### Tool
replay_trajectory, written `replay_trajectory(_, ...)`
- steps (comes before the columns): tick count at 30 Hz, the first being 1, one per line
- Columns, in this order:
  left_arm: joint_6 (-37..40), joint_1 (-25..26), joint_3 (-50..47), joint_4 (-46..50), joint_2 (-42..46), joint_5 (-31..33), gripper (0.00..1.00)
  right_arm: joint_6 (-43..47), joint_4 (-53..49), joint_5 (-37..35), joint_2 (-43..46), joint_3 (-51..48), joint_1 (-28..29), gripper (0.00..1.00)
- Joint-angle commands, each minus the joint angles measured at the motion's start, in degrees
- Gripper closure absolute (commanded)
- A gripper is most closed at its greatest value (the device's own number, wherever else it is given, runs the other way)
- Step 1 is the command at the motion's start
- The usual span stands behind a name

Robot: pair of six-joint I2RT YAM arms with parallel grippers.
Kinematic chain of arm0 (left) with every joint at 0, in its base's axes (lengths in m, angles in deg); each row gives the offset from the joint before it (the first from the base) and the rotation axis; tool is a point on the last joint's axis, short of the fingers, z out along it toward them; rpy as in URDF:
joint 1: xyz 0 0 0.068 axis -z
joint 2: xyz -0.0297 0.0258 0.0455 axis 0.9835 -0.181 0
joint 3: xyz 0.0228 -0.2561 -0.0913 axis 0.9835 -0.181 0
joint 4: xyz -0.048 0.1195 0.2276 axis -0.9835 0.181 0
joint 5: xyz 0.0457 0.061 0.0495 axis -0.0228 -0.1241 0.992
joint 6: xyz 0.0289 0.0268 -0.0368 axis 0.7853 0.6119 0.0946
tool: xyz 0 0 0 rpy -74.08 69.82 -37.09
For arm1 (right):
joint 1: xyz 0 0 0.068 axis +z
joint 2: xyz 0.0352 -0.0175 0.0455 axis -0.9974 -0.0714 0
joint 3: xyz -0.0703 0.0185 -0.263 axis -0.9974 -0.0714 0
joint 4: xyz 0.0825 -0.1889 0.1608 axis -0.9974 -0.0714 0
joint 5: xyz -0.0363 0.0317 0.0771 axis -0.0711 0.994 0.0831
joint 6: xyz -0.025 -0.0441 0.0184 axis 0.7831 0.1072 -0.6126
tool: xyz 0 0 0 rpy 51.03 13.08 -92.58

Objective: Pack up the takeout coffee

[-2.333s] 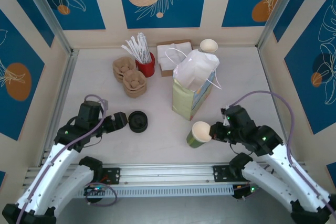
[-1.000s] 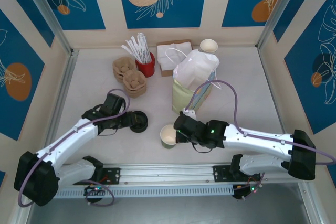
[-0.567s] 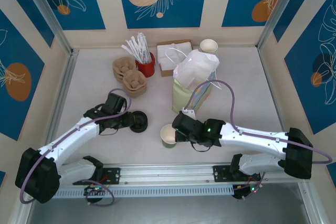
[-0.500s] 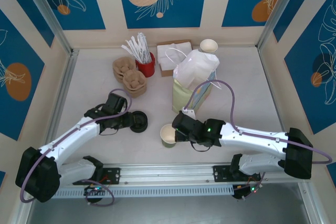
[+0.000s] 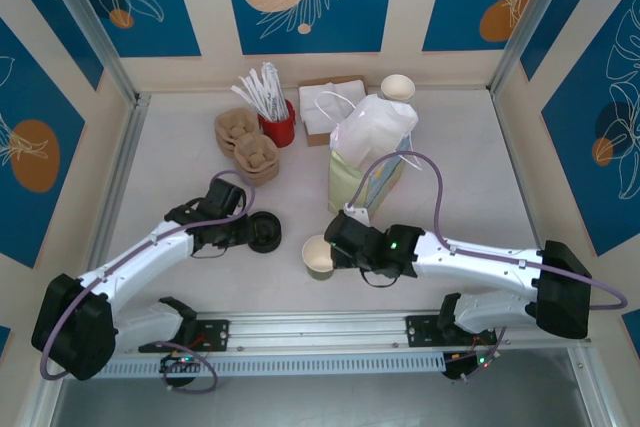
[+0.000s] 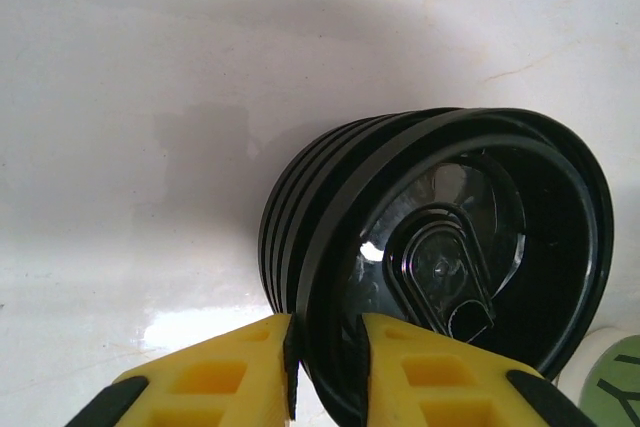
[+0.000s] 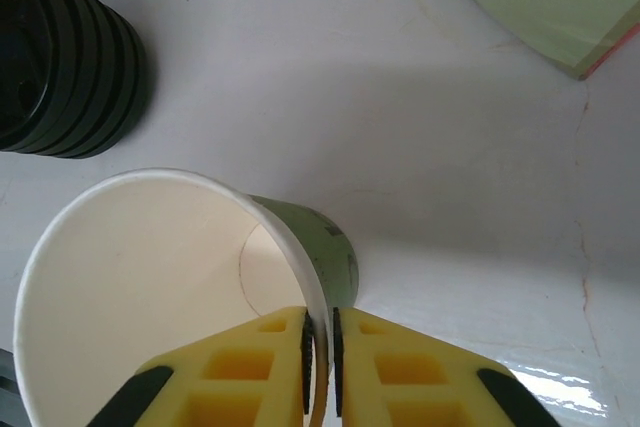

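Coffee cup (image 7: pixel 150 287), lidless, rim between right end effector (image 7: pixel 320 342) fingers

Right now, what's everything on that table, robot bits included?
paper cup: one, cream inside, green outside, lidless, front centre
black lids: one stack, left of the cup
paper bag: one, pale green, white wrapping on top, centre
red cup: one, holding white sticks, back
brown trays: two piles, beside the red cup
napkins: one white pile, back
spare cup: one showing, cream, back right
left fingers: yellow, closing around the top lid's rim
right fingers: yellow, opening around the paper cup's rim
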Motion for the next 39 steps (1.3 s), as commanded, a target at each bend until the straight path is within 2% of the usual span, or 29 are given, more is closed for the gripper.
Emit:
replay_trajectory(1, 0.8, 0.8, 1.9, 0.5, -0.5, 1.3, 0.78, -0.3, 0.4, -0.1, -0.4, 2.0, -0.4, 0.79)
replay_trajectory(10, 0.7, 1.1, 2.8, 1.5, -0.4, 2.3, 0.79, 0.6, -1.8, 0.3, 0.2, 4.6, -1.1, 0.65)
replay_trajectory(15, 0.8, 1.1, 3.3, 2.3, -0.7, 3.0, 0.79, 1.8, -4.4, 0.5, 2.4, 7.0, -1.3, 0.61)
replay_trajectory(29, 0.4, 1.3, 3.8, 2.3, -2.0, 3.4, 0.82, 2.2, -7.0, 3.1, 11.1, 9.3, -1.6, 0.6)
replay_trajectory(39, -0.4, 1.7, 4.2, 2.9, 0.5, 3.2, 0.86, 1.3, -5.9, 6.9, 16.3, 8.5, -3.0, 0.6)
